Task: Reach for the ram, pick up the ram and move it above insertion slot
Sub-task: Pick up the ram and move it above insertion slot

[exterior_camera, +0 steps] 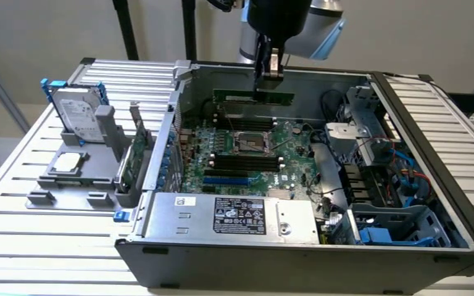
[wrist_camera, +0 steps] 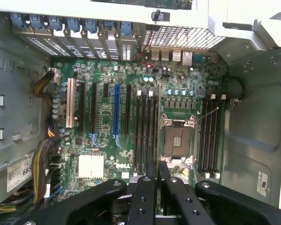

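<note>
One ram (exterior_camera: 253, 96) (horiz.) — in gripper (exterior_camera: 268, 73)

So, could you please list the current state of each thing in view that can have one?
Black end effector: shut on the ram, over the open case.
Long thin green ram stick: held edge-down, lifted above the motherboard.
Dark grey computer case: side panel off, lying flat.
Square metal CPU socket: empty.
Silver hard drive: standing in the grey holder.
Green expansion card: upright in that holder.
</note>
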`<move>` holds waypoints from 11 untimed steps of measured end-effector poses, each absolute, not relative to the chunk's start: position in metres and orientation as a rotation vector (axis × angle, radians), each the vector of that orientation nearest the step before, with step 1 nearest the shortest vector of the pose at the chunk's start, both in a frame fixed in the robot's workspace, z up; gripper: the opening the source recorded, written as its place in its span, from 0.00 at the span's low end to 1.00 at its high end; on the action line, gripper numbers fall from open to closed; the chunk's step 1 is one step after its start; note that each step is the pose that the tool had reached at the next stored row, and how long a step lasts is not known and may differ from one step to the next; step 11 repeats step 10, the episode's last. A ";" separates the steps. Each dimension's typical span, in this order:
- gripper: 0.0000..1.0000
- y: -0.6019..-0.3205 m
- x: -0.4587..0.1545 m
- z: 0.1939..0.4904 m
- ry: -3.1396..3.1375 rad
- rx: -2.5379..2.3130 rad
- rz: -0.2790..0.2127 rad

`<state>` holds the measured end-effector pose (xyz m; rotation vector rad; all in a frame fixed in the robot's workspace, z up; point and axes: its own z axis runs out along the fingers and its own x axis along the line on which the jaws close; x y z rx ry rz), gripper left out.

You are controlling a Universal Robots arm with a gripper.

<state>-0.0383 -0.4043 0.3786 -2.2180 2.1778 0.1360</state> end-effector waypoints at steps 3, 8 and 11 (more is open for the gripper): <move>0.13 -0.404 -0.038 0.380 2.182 -2.214 0.136; 0.13 -0.404 -0.037 0.380 2.182 -2.214 0.137; 0.13 -0.404 -0.037 0.380 2.182 -2.214 0.137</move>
